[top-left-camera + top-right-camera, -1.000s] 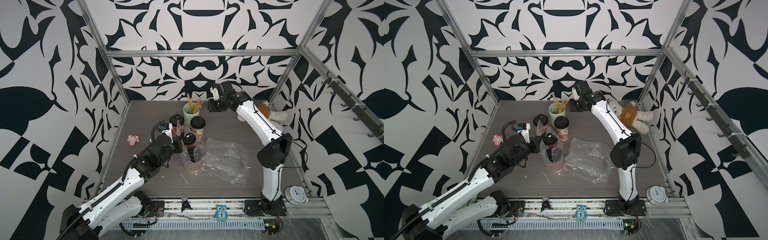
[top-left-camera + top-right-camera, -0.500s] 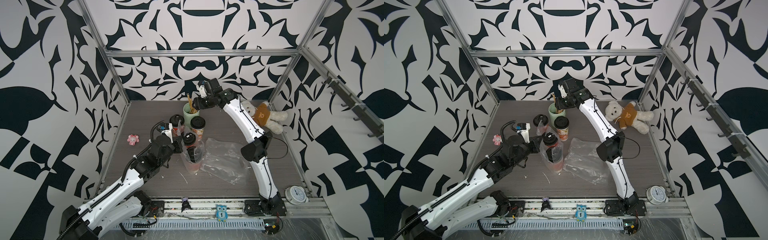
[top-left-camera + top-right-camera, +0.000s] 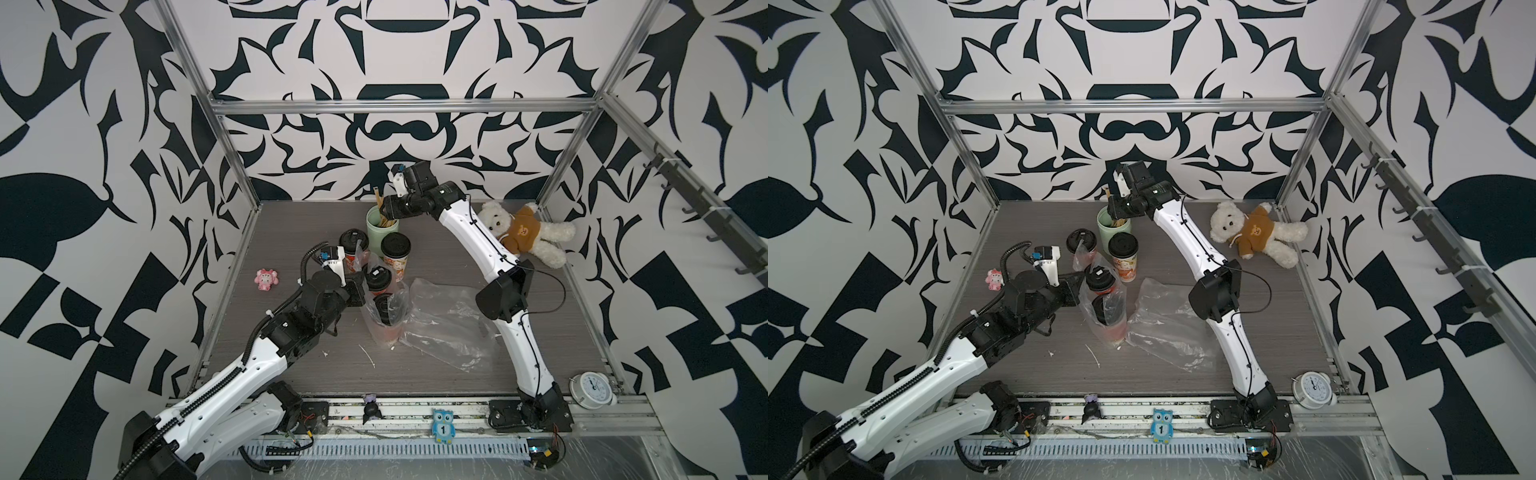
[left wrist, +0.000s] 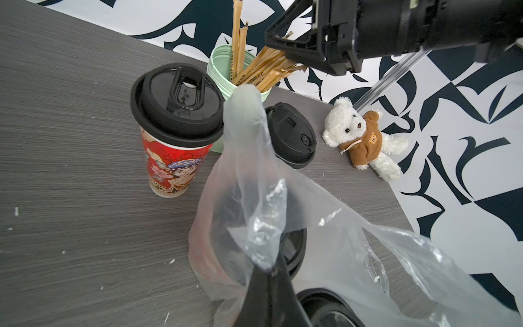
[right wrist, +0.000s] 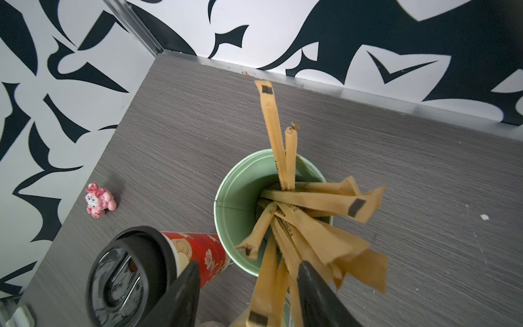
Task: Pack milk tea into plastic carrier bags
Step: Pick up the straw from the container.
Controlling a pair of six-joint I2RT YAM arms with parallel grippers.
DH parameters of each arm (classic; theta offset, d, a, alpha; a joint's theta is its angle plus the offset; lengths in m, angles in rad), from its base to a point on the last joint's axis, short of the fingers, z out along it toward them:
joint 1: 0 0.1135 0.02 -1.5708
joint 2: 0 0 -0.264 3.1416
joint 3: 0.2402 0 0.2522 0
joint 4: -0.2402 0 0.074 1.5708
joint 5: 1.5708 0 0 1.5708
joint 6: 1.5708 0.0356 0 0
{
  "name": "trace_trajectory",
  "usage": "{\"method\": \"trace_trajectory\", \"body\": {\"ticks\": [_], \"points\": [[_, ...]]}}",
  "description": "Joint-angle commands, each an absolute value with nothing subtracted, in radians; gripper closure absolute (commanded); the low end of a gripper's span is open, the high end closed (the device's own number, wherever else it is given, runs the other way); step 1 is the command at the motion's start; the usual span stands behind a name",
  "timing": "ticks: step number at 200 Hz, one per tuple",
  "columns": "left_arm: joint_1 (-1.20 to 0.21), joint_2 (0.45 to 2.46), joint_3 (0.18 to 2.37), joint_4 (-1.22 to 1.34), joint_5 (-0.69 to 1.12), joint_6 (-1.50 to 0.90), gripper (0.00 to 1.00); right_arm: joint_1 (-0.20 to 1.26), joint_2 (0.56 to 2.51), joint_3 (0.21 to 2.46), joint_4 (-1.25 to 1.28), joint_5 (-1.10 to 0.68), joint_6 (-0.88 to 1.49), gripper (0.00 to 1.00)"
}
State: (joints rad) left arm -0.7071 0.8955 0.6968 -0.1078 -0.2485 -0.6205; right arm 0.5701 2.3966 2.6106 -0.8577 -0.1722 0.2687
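Observation:
My left gripper [image 4: 270, 273] is shut on the rim of an upright clear carrier bag [image 3: 384, 322], high above the table. Two black-lidded milk tea cups [image 3: 378, 278] [image 3: 384, 307] show through the bag's plastic. A red milk tea cup [image 4: 172, 164] and a cream one [image 3: 396, 249] stand bare behind it. The second bag [image 3: 449, 322] lies flat to the right. My right gripper [image 5: 249, 271] hangs open over the mint-green cup [image 5: 237, 203] at the back [image 3: 384, 212], with several paper-wrapped sticks [image 5: 285, 237] between its fingers.
A teddy bear [image 3: 519, 228] lies at the back right, next to the right arm. A pink toy [image 3: 266, 279] sits near the left wall. A small clock [image 3: 592, 386] rests at the front right corner. Metal frame posts edge the table.
The right arm swung left from the back middle and came down over the mint-green cup, and its jaws opened. The left arm and the bag stayed put.

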Motion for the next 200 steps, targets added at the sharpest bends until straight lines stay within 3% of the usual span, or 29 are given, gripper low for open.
{"method": "trace_trajectory", "body": {"ticks": [1, 29, 75, 136, 200], "points": [[-0.704, 0.875, 0.681, -0.089, -0.261, -0.618, 1.0, 0.571, 2.384, 2.637, -0.785, -0.185, 0.287, 0.42], [-0.704, 0.873, 0.679, -0.087, -0.263, -0.618, 1.0, 0.57, 2.403, 2.636, -0.749, -0.184, 0.299, 0.44], [-0.704, 0.879, 0.68, -0.088, -0.264, -0.618, 1.0, 0.571, 2.418, 2.635, -0.716, -0.174, 0.307, 0.6], [-0.704, 0.888, 0.68, -0.082, -0.261, -0.617, 1.0, 0.57, 2.407, 2.633, -0.719, -0.154, 0.301, 1.0], [-0.704, 0.896, 0.675, -0.072, -0.251, -0.623, 1.0, 0.595, 2.306, 2.632, -0.765, -0.115, 0.23, 1.0]]}}
